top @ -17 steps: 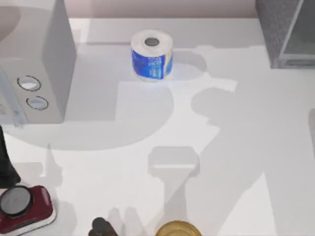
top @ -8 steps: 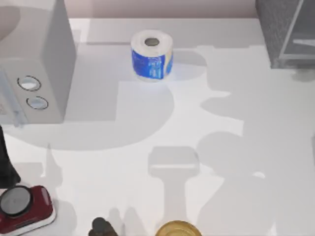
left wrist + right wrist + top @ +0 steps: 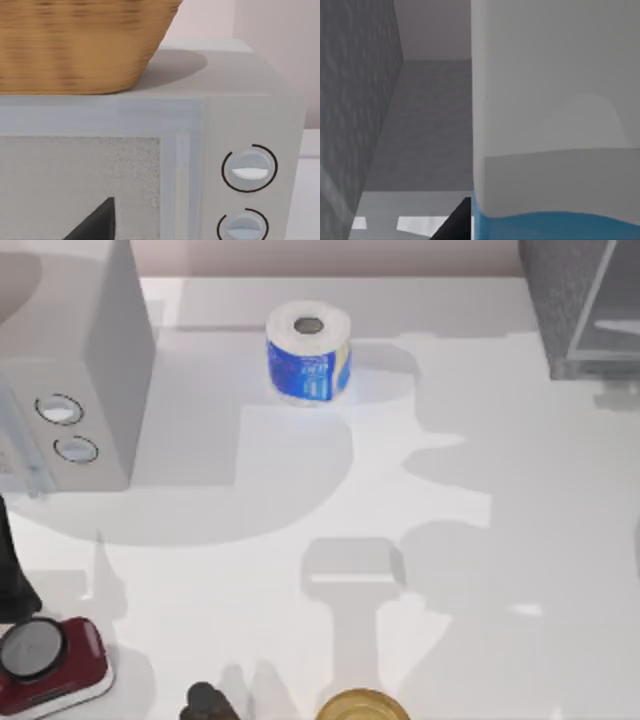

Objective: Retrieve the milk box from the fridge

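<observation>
The fridge (image 3: pixel 580 300), a dark grey speckled cabinet with a pale frame, stands at the table's far right corner. In the right wrist view I am looking into it: its speckled inner wall (image 3: pixel 355 100) runs along one side, and the milk box (image 3: pixel 555 125) stands very close, white above and blue lower down. A dark part of my right gripper (image 3: pixel 456 222) sits right beside the box's edge. My left gripper (image 3: pixel 95 222) hangs parked in front of the light grey appliance.
A white-and-blue toilet roll (image 3: pixel 308 352) stands at the back middle. The light grey appliance with two knobs (image 3: pixel 70 390) fills the left, with a wicker basket (image 3: pixel 80 45) on top. A red scale (image 3: pixel 50 660) and a yellow round object (image 3: pixel 360 706) lie along the front edge.
The arm shadows on the right half of the table have shifted toward the right and front. The toilet roll, scale and appliance have not moved.
</observation>
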